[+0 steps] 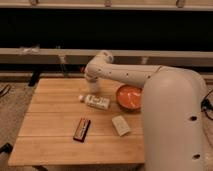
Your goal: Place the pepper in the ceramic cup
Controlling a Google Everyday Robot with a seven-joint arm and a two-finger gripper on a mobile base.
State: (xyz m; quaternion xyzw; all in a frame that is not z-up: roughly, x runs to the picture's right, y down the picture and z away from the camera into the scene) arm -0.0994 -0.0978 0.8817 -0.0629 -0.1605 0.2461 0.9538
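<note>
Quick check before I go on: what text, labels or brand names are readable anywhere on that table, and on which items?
No text can be read.
White bottle, lying on the wooden table: label with dark markings, too blurred to read.
Dark bar: reddish markings, unreadable.
Pale block, orange bowl: no markings seen.
The gripper is at the table's back edge, covering the ceramic cup; no lettering seen there.

Looks like a robotics lab or test room, not a home. A lone wooden table (55, 130) stands on carpet (12, 112) before long dark windows (100, 30), with a cable (4, 91) trailing across the floor.
</note>
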